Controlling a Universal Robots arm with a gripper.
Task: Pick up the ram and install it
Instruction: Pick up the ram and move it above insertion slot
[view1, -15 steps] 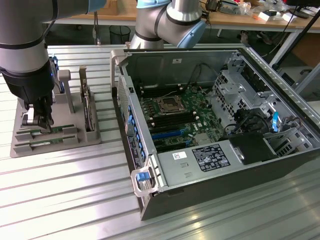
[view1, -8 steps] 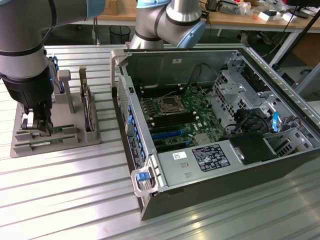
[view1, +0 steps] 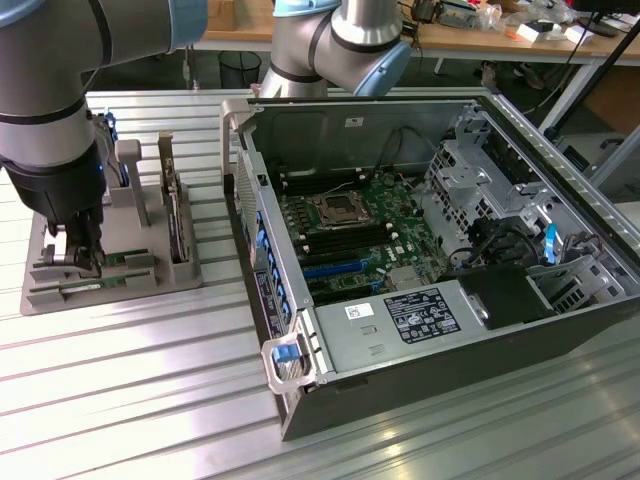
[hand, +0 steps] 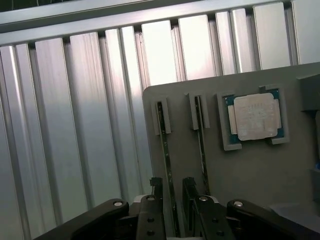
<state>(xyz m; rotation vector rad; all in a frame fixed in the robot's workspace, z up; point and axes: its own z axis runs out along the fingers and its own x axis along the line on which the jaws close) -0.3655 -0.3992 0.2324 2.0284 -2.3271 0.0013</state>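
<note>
In the exterior view, the gripper (view1: 85, 260) is seen at nine o'clock of the computer case (view1: 450, 375), spread open astride the ungripped ram (hand: 165, 150).

You'll find the ram (hand: 165, 147), a long thin stick, standing on edge in a slot of the grey tray (hand: 250, 172), at the exterior view's left.

Ribbed metal table (view1: 150, 400), grey tray (view1: 160, 277), computer case (view1: 450, 372)

Open computer case (view1: 450, 370) on ribbed metal table (view1: 150, 400), motherboard (view1: 360, 235) inside, grey tray (view1: 110, 292) alongside holding silver processor (hand: 254, 116)
</note>
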